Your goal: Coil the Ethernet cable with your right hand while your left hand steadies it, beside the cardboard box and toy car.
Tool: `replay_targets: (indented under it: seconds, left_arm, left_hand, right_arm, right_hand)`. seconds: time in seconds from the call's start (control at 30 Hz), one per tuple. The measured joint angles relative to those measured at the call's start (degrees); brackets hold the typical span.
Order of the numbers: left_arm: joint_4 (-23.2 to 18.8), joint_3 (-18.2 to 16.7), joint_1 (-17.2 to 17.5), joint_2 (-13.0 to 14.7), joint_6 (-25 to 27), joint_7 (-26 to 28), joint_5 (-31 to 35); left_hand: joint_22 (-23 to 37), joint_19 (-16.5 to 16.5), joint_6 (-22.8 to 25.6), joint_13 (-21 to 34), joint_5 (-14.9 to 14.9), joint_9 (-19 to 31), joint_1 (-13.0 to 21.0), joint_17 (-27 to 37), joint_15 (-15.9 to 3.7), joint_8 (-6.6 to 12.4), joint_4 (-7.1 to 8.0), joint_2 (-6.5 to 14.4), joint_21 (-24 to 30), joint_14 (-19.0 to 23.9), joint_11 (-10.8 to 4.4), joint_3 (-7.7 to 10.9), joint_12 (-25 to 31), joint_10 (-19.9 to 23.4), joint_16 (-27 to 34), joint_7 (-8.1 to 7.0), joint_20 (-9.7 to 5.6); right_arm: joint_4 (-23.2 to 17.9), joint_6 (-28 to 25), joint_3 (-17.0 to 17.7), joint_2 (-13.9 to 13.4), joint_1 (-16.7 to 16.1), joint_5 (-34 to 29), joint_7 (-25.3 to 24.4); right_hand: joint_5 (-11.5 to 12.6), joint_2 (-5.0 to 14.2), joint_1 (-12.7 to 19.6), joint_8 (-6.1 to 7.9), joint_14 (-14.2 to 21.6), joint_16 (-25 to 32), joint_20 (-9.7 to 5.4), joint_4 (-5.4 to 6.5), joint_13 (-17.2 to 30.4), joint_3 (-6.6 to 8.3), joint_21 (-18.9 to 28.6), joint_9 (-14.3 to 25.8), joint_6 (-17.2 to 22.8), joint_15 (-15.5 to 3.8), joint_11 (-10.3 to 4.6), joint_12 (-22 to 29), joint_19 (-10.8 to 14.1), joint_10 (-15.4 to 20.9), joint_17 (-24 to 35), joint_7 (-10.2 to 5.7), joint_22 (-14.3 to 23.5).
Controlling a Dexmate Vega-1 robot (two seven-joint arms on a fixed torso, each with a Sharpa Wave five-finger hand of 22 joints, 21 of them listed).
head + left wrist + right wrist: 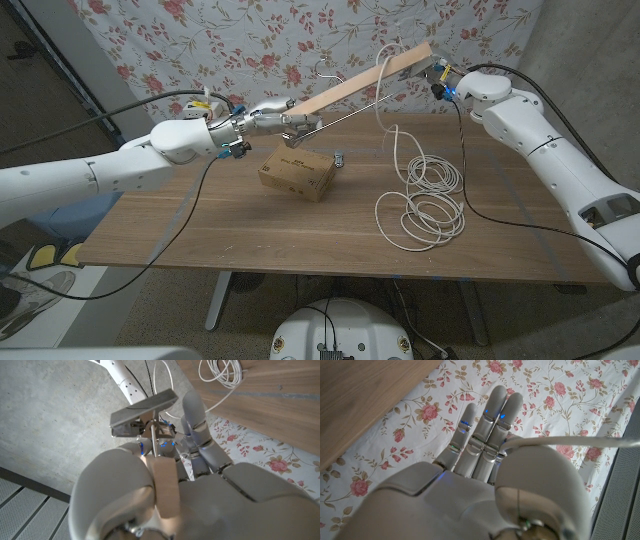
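Observation:
The white Ethernet cable (420, 205) lies in loose loops on the right part of the wooden table (200, 230). One strand rises from the loops toward my right hand (440, 72), raised above the table's far right edge. In the right wrist view the cable (570, 440) runs in between the thumb and the straight fingers of that hand (485, 460). My left hand (270, 118) grips a long wooden slat (365, 82) that slants up toward the right hand. The cardboard box (296, 174) sits mid-table under the left hand, with the small toy car (341, 160) just to its right.
A thin metal rod (345, 118) runs below the slat from the left hand. A floral cloth (250, 40) hangs behind the table. In the left wrist view the slat (166, 485) lies across my left hand (110, 485), and the cable loops (220, 372) show on the table.

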Motion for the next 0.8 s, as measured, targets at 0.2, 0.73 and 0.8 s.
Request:
replay_targets:
  seconds: [0.2, 0.73, 0.8]
  left_arm:
    - [-0.6, 0.4, 0.7, 0.2, -0.9, 7.3, 2.4]
    - [-5.5, 1.7, -0.7, 1.6, 8.3, 26.5, 10.8]
    - [-6.1, 1.8, -1.0, 1.6, 9.7, 27.9, 11.5]
  left_hand:
    - [0.0, 0.0, 0.2, -0.2, 0.0, -0.3, 0.0, 0.0, 0.00, -0.01, 0.00, 0.0, 0.0, 0.0, 0.00, 0.00, 0.0, 0.0, 0.1, -0.18, 0.00]
    - [-0.1, 0.0, -0.1, 0.0, 0.0, -0.3, -0.3, 0.0, 0.00, 0.44, 0.00, 0.3, 0.2, 0.0, -0.22, 0.00, 0.0, 0.2, 0.1, -0.48, 0.00]
    - [-0.1, 0.0, -0.1, 0.0, 0.0, -0.3, -0.3, 0.0, 0.00, 0.44, 0.00, 0.3, 0.2, 0.0, -0.30, 0.00, 0.0, 0.3, 0.1, -0.48, 0.00]
  right_arm:
    - [0.7, 0.7, 0.0, 0.2, -1.5, 0.9, 0.0]
    - [4.7, 4.2, 1.0, 1.6, -6.5, 4.5, 0.0]
    - [5.3, 4.5, 1.1, 1.8, -7.1, 4.9, 0.0]
  right_hand:
    - [0.0, 0.07, -0.1, -0.03, 0.0, 0.0, 0.00, 0.05, -0.2, 0.05, 0.2, 0.0, 0.0, 0.01, 0.00, 0.0, 0.0, 0.0, 0.1, 0.00, -0.3]
    - [-0.2, -0.04, -0.2, -0.47, 0.1, -0.4, 0.20, -0.10, -0.2, 0.39, 0.7, 0.3, 1.0, 0.11, -0.01, 0.0, -0.2, 0.0, 0.3, 0.00, -0.5]
    - [-0.2, -0.04, -0.2, -0.48, 0.1, -0.4, -0.02, -0.09, -0.3, 0.40, 0.7, 0.3, 1.0, 0.11, -0.01, 0.0, -0.4, 0.0, 0.3, 0.00, -0.5]
